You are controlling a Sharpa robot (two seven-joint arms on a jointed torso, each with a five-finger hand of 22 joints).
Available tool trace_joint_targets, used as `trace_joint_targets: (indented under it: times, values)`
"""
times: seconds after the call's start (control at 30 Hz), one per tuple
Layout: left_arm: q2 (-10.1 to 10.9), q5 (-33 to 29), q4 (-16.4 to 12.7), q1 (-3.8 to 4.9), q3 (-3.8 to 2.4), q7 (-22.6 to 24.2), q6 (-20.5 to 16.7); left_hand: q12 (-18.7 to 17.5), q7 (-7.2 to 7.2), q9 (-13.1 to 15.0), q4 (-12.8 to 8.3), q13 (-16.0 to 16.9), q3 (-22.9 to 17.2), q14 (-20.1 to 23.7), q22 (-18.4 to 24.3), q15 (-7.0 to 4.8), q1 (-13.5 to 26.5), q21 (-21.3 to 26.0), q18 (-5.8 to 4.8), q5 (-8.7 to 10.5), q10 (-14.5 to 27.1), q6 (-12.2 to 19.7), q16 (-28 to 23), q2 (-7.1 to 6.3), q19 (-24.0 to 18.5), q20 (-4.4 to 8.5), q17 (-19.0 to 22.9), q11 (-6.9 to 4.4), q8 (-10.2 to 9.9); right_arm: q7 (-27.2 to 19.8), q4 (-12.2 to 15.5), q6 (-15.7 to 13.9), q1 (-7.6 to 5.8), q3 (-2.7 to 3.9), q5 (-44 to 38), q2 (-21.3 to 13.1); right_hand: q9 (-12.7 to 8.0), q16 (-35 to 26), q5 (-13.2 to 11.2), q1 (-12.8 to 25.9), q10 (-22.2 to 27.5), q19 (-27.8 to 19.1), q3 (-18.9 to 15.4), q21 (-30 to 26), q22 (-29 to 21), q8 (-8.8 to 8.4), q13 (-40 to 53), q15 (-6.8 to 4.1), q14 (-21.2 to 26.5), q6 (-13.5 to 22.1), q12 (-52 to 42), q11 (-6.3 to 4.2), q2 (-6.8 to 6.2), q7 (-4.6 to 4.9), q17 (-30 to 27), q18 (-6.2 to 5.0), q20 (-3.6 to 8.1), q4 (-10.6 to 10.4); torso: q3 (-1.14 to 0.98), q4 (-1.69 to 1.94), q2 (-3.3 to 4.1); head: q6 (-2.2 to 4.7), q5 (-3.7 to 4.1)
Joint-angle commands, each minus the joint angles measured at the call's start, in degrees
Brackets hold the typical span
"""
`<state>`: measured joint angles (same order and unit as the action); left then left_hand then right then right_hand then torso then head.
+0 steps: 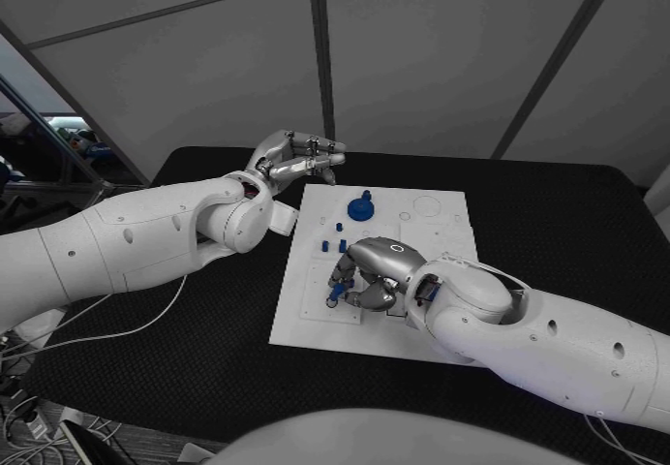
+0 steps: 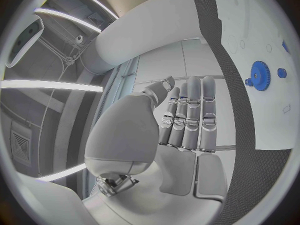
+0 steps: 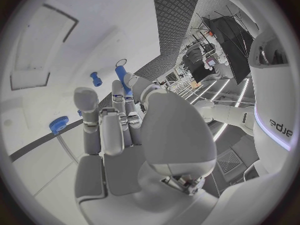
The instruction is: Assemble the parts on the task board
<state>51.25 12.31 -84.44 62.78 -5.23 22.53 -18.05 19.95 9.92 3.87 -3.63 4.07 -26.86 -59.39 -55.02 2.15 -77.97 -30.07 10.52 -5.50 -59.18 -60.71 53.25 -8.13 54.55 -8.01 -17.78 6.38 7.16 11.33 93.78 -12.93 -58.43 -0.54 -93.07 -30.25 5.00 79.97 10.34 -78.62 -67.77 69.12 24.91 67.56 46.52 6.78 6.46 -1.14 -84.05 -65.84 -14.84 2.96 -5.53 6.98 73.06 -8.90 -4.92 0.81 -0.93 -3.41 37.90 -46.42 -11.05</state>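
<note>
White task board (image 1: 440, 232), one blue gear (image 1: 360, 206), two hands above.

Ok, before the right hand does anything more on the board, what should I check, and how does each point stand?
1. Left hand off the board: ok, it hovers past the far edge holding nothing, fingers partly curled.
2. Right hand over the board: ok.
3. Right hand holding a part: cannot tell; a blue peg shows at its fingers, grip unclear.
4. Blue gear seated on the board: ok, it stands apart from both hands.
5. Small blue pegs free of the right hand: ok.
</note>
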Motion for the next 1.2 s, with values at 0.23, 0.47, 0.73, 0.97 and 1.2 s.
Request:
trace_joint_targets:
  times: [0.23,0.47,0.73,0.97,1.2]
  values:
    - [-0.06,-0.09,0.04,0.09,-0.06,0.14,0.78,0.36,0.01,-0.03,-0.08,-0.07,0.40,-0.01,0.05,0.30,0.13,0.28,-0.09,0.13,0.43,0.45,-0.21,0.51,0.26,-0.23,0.06,0.16,-0.16,-0.74,0.10,1.12,0.11,-0.08,-1.01,0.38,0.74,0.23,0.19,0.12,-0.26,0.04,-0.13,0.28,0.05,0.18,0.06,-0.20,-2.66,-0.35,0.03,0.10,0.39,0.03,0.08,0.98,0.16,-0.28,0.02,-0.01,0.05,-0.09,-0.15]
    - [-0.08,-0.09,0.05,0.09,-0.06,0.13,0.83,0.36,0.01,-0.03,-0.08,-0.07,0.40,-0.01,0.05,0.30,0.13,0.28,-0.09,0.13,0.43,0.45,-0.21,0.51,0.26,-0.23,0.06,0.16,-0.16,-0.80,-0.14,1.88,0.19,-0.19,-0.83,0.63,0.75,0.22,0.23,0.10,-0.25,0.05,-0.13,0.29,0.08,0.17,0.07,-0.20,-2.65,-0.35,0.05,0.11,0.43,0.03,0.07,0.99,0.15,-0.28,0.01,-0.02,0.03,-0.13,-0.51]
    - [-0.03,-0.09,0.01,0.09,-0.06,0.11,0.86,0.36,0.01,-0.03,-0.08,-0.07,0.40,-0.01,0.05,0.30,0.13,0.28,-0.09,0.13,0.43,0.45,-0.21,0.51,0.26,-0.23,0.06,0.16,-0.16,-0.75,-0.49,2.23,0.27,-1.07,-0.79,0.98,0.76,0.25,0.25,0.10,-0.25,0.07,-0.14,0.31,0.14,0.17,0.08,-0.20,-2.66,-0.35,0.06,0.11,0.45,0.04,0.11,1.00,0.15,-0.28,0.05,-0.04,0.06,-0.31,-0.55]
    - [0.01,-0.09,-0.06,0.09,-0.06,0.09,0.89,0.36,0.01,-0.03,-0.08,-0.07,0.40,-0.01,0.05,0.30,0.13,0.28,-0.09,0.13,0.43,0.45,-0.21,0.51,0.26,-0.23,0.06,0.16,-0.16,-0.43,-1.26,2.49,0.38,-1.36,-1.13,1.27,0.76,0.25,0.25,0.10,-0.25,0.07,-0.14,0.31,0.14,0.17,0.08,-0.20,-2.66,-0.35,0.06,0.11,0.45,0.04,0.11,1.00,0.15,-0.28,0.00,-0.06,0.08,-0.47,-0.70]
    - [0.06,-0.09,-0.08,0.09,-0.06,0.03,0.94,0.36,0.01,-0.03,-0.08,-0.07,0.40,-0.01,0.05,0.30,0.13,0.28,-0.09,0.13,0.43,0.45,-0.21,0.51,0.26,-0.23,0.06,0.16,-0.16,-0.11,-1.91,2.74,0.50,-1.43,-1.72,1.54,0.76,0.20,0.27,0.10,-0.24,0.00,-0.16,0.24,0.00,0.16,0.09,-0.19,-2.64,-0.33,0.07,0.12,0.48,0.05,0.03,0.97,0.15,-0.29,0.03,-0.01,0.04,-0.61,-0.67]
